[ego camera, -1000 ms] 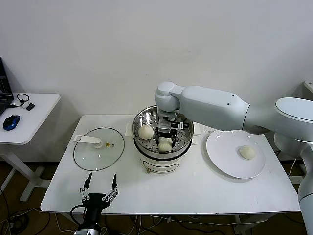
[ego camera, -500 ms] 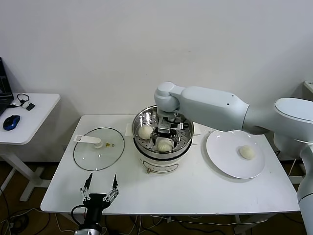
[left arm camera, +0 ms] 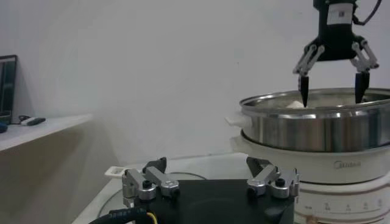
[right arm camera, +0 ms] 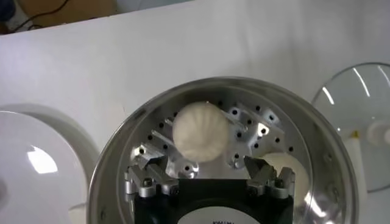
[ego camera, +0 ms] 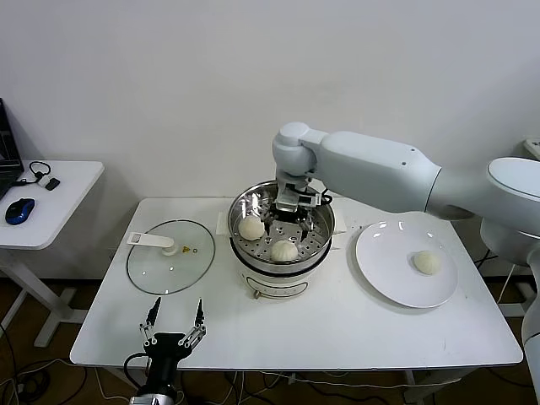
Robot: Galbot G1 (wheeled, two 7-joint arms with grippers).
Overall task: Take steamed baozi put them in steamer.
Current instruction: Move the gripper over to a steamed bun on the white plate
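The white table (ego camera: 337,329) carries everything, and the steamer (ego camera: 283,245) stands near its middle: a shiny steel pot with a perforated tray, on a white base. The right arm reaches over the steamer from the plate side, its forearm well above the table.

Beside the steamer, on the side of the right arm, lies the flat white plate (ego camera: 396,283). On the opposite side of the steamer lies the round glass lid (ego camera: 169,261) with its white handle, flat on the table and apart from the steamer's base.

The right end effector (ego camera: 287,218) hangs just above the steamer's tray, fingers spread wide and holding nothing; from the left wrist camera its two dark fingertips (left arm camera: 304,97) show at about the level of the steamer's rim. The left end effector (ego camera: 171,327) waits low at the table's front edge, in front of the glass lid and well apart from the steamer, its fingers also spread wide and empty.

Two steamed baozi rest on the tray inside the steamer: one (ego camera: 251,227) toward the lid side, one (ego camera: 284,250) toward the front, below the open right fingers. A third baozi (ego camera: 427,262) sits on the plate, well apart from the steamer.
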